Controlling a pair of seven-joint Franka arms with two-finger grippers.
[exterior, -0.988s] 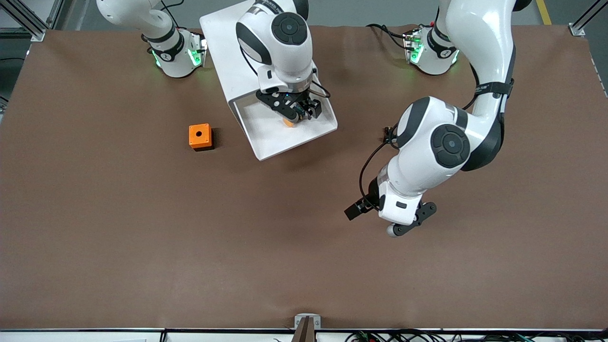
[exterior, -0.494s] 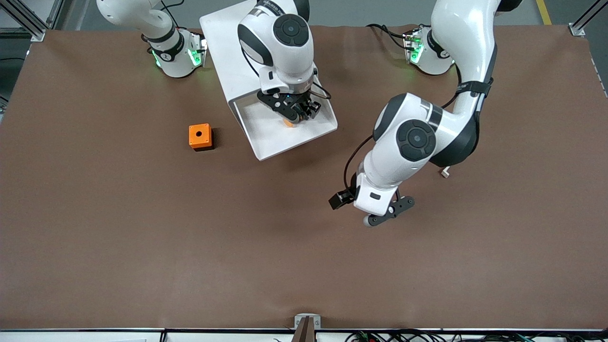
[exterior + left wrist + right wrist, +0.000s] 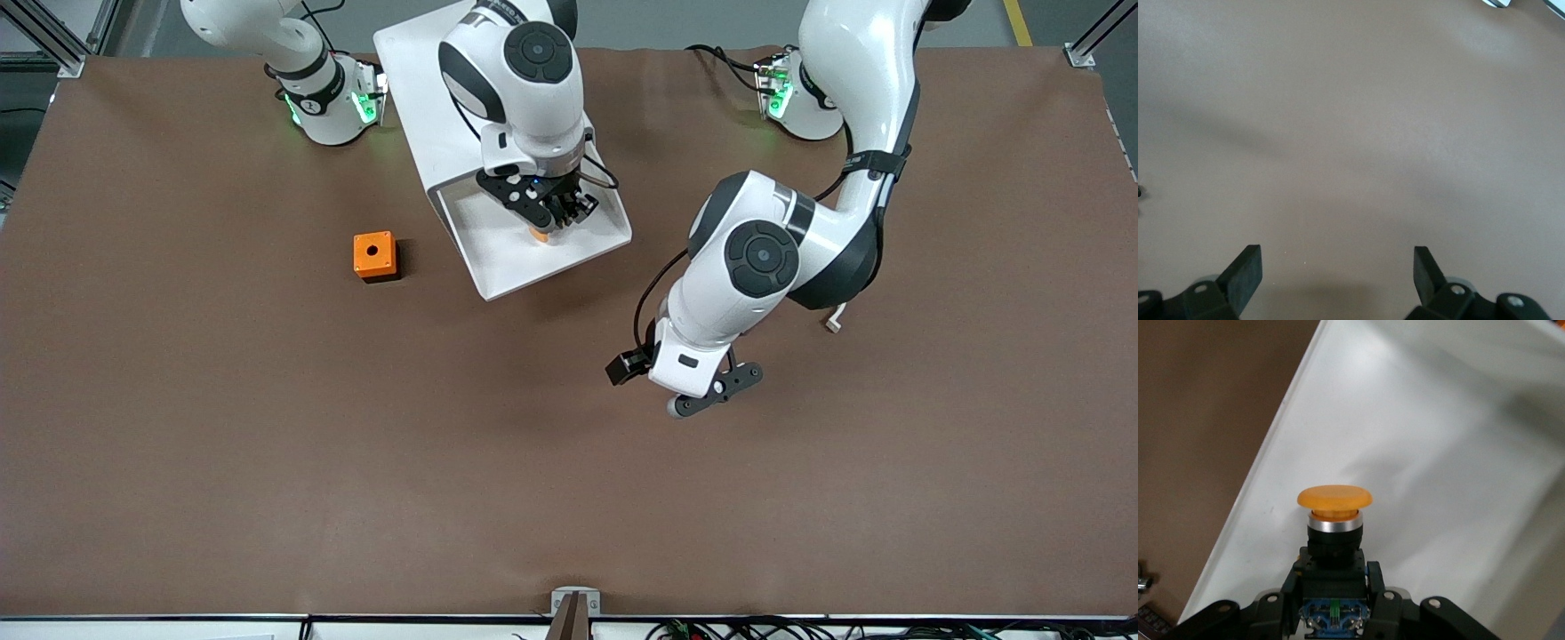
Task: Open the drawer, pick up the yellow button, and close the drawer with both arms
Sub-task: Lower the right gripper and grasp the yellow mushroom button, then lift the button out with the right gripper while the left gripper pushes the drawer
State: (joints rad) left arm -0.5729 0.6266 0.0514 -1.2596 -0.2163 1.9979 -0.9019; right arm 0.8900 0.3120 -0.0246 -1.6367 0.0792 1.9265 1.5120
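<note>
The top drawer [image 3: 569, 258] of the white cabinet [image 3: 418, 80] stands pulled out. My right gripper [image 3: 544, 224] is over the drawer and shut on the button [image 3: 539, 234], whose orange cap points down at the drawer floor. In the right wrist view the fingers [image 3: 1288, 590] clamp the button's [image 3: 1334, 520] black and blue body over the drawer's white floor [image 3: 1425, 453]. My left gripper [image 3: 698, 400] is open and empty over bare table, nearer the front camera than the drawer. In the left wrist view its gripper [image 3: 1337, 267] shows only brown table between the fingers.
An orange cube with a hole [image 3: 373, 255] sits on the table beside the drawer, toward the right arm's end. A small white piece [image 3: 833, 324] lies on the table under the left arm. The brown table [image 3: 267, 444] stretches toward the front camera.
My left arm has swung from the left arm's end toward the drawer. My right gripper has shifted slightly over the drawer with the button in it.
</note>
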